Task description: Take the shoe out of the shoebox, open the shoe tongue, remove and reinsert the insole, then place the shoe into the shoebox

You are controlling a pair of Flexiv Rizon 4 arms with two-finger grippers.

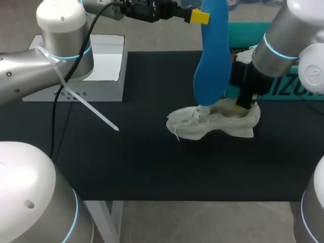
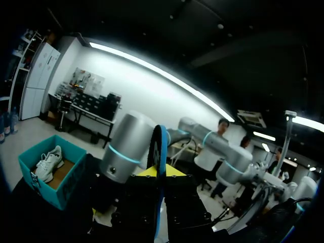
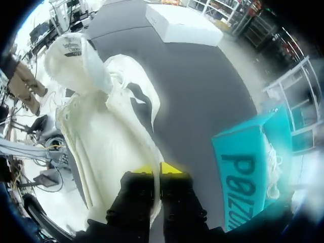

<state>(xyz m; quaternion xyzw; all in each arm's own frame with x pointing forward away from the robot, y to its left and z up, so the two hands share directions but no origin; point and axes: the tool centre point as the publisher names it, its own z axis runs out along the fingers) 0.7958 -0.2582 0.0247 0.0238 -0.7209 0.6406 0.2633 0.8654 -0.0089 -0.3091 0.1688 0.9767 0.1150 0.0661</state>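
Observation:
A white shoe (image 1: 212, 122) is upright over the black mat, toe toward my left. My right gripper (image 1: 244, 105) is shut on the shoe's heel collar; in the right wrist view the yellow tips (image 3: 156, 169) pinch the white shoe's (image 3: 101, 126) rim, its tongue folded out ahead. My left gripper (image 1: 200, 16) is held high at the back, shut on the top end of a blue insole (image 1: 212, 55) that hangs down with its lower end just above the shoe. In the left wrist view the insole (image 2: 158, 147) stands edge-on between the fingers of the left gripper (image 2: 158, 171).
The teal shoebox (image 1: 245, 36) stands at the back right behind my right arm, with a second white shoe (image 2: 48, 164) inside it. A white box (image 1: 76, 93) sits at the back left. The black mat (image 1: 126, 162) lies bare toward the front.

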